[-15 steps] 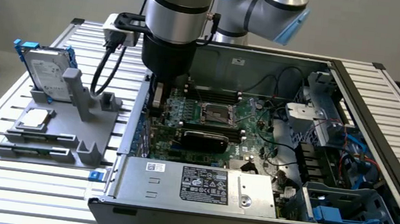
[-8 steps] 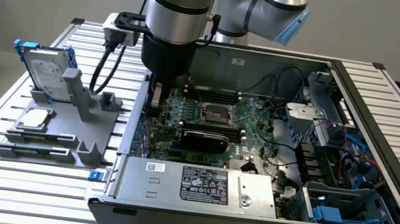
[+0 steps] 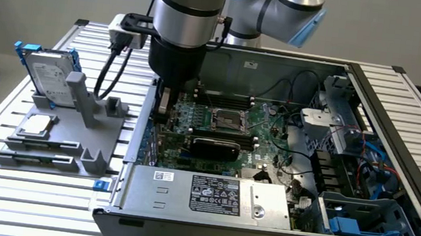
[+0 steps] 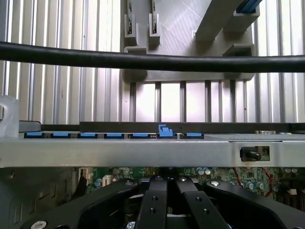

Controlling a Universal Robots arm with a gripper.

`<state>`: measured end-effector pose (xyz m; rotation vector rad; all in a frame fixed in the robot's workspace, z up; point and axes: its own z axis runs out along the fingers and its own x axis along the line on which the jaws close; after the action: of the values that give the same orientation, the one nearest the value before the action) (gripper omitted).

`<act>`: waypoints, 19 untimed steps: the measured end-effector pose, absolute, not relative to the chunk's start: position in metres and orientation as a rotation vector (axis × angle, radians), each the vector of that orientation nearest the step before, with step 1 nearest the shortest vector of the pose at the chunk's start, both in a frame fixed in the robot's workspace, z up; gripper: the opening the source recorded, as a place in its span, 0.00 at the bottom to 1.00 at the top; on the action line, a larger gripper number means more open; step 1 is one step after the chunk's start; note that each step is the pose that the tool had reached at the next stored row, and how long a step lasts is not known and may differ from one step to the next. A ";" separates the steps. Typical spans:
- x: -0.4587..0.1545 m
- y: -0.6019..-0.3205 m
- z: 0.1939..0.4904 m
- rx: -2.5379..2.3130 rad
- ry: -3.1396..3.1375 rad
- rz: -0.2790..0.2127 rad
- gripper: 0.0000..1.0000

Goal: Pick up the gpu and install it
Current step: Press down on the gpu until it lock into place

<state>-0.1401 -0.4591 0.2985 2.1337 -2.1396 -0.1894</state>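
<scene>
My pincer [image 3: 166,108] is clenched and hangs low inside the open computer case [image 3: 370,88], by the wall on the exterior view's left, over the motherboard [image 3: 226,119]. The gpu [image 3: 214,148] already stands in the board's slot area, black cover up, just beside my pincer toward the power supply [image 3: 210,195]. I judge this the installing step: seating needs a straight, even press. I cannot tell whether I touch the card.

Ext. cam: high, looks down at open PC case [image 3: 399,114] from its front. Wrist cam: close, low over case wall [image 4: 143,151], facing gray fixture [image 4: 190,52]; both share these.
</scene>
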 end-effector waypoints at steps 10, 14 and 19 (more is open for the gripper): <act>-0.139 -0.459 0.308 2.128 -2.139 -0.195 0.11; -0.130 -0.459 0.310 2.127 -2.139 -0.195 0.11; -0.117 -0.459 0.310 2.129 -2.140 -0.197 0.11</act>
<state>-0.1170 -0.4590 0.3101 2.1285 -2.1400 -0.1970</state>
